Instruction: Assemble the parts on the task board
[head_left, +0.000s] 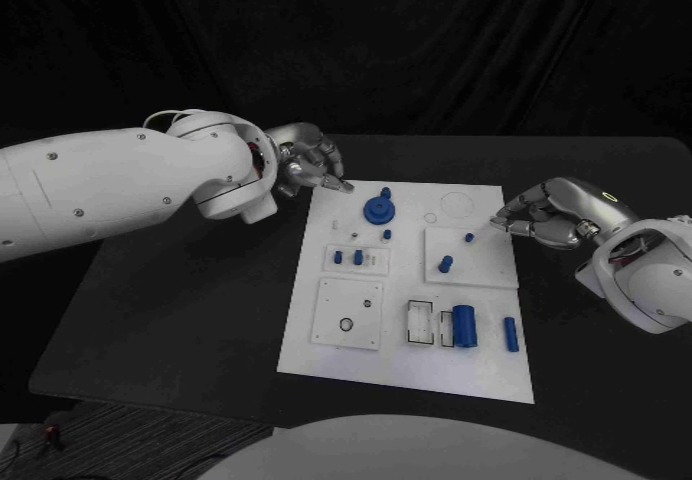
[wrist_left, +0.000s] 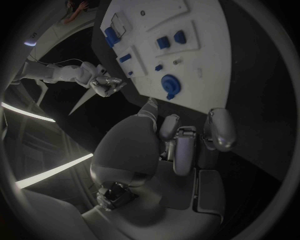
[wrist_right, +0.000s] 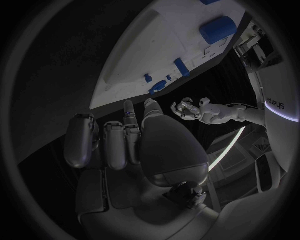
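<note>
The left hand hangs at the far left corner of the task board, its fingers curled inward with the tips over the board's edge; whether anything small sits between the fingertips cannot be told. In the left wrist view the same hand shows its fingers drawn close side by side, pointing toward the board, with no part visible in them. The right hand sits at the board's right edge near the far corner, its fingers also bent in and bunched, the tips well above the white rim; its grasp cannot be told either. In the right wrist view this hand holds its fingers together above the dark tabletop beside the board. Nearest the left hand, a round blue gear part stands on the far part of the board, with a small blue peg just beside it toward the robot. Two short blue pegs stand in a small white plate on the left side, and two more blue pegs stand in a square plate to the right of the middle. Near the robot, a large blue cylinder lies beside a slim blue bar, both on the board, and a square white plate lies to their left. The board lies on the black tabletop.
</note>
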